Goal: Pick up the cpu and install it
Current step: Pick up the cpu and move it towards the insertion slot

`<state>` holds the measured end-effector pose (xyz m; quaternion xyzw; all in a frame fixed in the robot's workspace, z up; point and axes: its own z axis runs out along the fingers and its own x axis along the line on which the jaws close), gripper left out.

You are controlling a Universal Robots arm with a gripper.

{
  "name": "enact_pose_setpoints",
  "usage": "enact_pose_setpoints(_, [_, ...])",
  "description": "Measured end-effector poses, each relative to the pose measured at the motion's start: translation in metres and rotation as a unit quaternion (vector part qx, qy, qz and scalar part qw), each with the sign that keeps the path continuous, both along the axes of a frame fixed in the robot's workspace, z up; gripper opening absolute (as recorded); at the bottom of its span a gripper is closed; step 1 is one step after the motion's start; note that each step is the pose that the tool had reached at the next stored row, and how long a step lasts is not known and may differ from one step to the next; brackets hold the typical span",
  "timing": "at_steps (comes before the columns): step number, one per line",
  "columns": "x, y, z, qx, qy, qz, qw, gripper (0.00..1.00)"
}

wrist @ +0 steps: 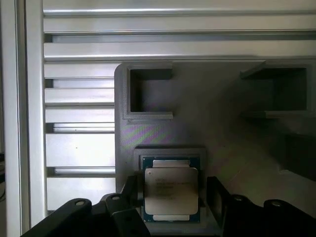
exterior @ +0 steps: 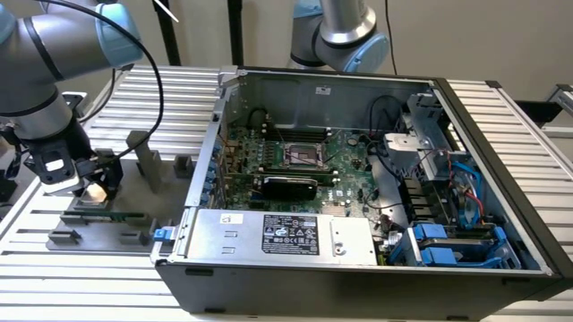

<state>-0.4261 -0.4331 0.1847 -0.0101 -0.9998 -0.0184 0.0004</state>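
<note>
Ribbed aluminium slats form the table (exterior: 107,268), with an open computer case (exterior: 358,282) lying on it and a grey fixture plate (exterior: 134,201) beside the case at the exterior view's left. The arm (exterior: 45,80) comes in from that view's upper left corner and bends so its wrist points straight down over the plate, a black cable (exterior: 147,60) looping off it. Its gripper (exterior: 94,184) is low over the plate with its jaws apart, one finger (wrist: 216,195) on each side of the cpu (wrist: 171,192), which is not clamped. The cpu lies flat in a shallow square recess of the fixture plate (wrist: 222,138): a small square chip with a pale silvery lid and a darker greenish rim showing around it. From the exterior view it is a bright patch (exterior: 94,193) between the fingers. On one side a gap is plain between finger and chip; on the other I cannot tell whether the finger touches the rim. The printing on the lid is too fine to read, but the chip's nearest edge is in plain view between the fingers in the wrist view. A thin green memory stick (exterior: 103,216) lies on the plate just beside the gripper. Inside the case, the motherboard (exterior: 349,157) carries a square socket (exterior: 302,155), well apart from the chip.
</note>
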Motion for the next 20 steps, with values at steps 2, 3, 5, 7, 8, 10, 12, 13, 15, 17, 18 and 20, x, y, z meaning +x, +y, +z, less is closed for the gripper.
enact_pose_setpoints(2, [0.0, 0.0, 0.0, 0.0, 0.0, 0.0, 1.0, 0.64])
enact_pose_setpoints(3, [0.0, 0.0, 0.0, 0.0, 0.0, 0.0, 1.0, 0.64])
enact_pose_setpoints(5, [0.0, 0.0, 0.0, 0.0, 0.0, 0.0, 1.0, 0.64])
enact_pose_setpoints(7, [0.0, 0.0, 0.0, 0.0, 0.0, 0.0, 1.0, 0.64])
enact_pose_setpoints(8, [0.0, 0.0, 0.0, 0.0, 0.0, 0.0, 1.0, 0.64])
enact_pose_setpoints(10, [0.0, 0.0, -0.0002, 0.0, 0.0, 0.0, 1.0, 0.64])
enact_pose_setpoints(12, [-0.0001, 0.0, -0.0006, 0.0, 0.0, 0.0, 1.0, 0.64])
enact_pose_setpoints(13, [-0.0002, 0.0, -0.0008, 0.0, 0.0, 0.0, 1.0, 0.64])
enact_pose_setpoints(15, [-0.0004, 0.0001, -0.0011, 0.0, -0.0001, 0.0, 1.0, 0.64])
enact_pose_setpoints(17, [-0.0006, 0.0001, -0.001, 0.0, 0.0, 0.0, 1.0, 0.64])
enact_pose_setpoints(18, [-0.0006, 0.0001, -0.0009, -0.0001, 0.0, 0.0, 1.0, 0.64])
enact_pose_setpoints(20, [-0.0006, 0.0001, -0.001, 0.0, 0.0, 0.0, 1.0, 0.62])
